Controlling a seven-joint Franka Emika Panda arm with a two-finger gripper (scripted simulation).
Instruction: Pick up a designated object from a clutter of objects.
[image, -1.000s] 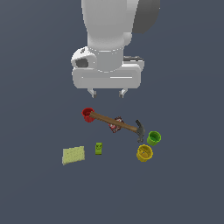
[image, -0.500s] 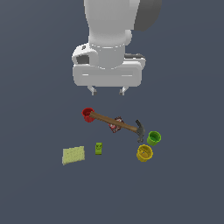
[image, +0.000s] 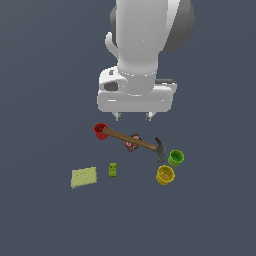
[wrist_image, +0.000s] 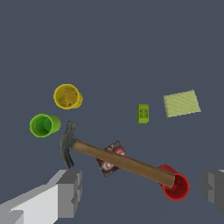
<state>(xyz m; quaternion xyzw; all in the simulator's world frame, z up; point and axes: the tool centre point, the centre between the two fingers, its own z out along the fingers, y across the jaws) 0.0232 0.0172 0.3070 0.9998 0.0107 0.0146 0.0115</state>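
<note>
Dark floor; green cup (image: 175, 158) upright, mouth up.

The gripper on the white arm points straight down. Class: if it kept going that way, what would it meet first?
Probably the brown wooden-handled hammer, which crosses between the open gripper fingers in the wrist view, over the red-patterned piece. Depth is unclear, so this is a judgement.

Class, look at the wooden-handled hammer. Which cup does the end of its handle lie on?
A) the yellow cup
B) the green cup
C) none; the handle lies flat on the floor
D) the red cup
D: the hammer runs with its handle end resting over the rim of the red cup, while its metal head sits near the green cup.
</note>
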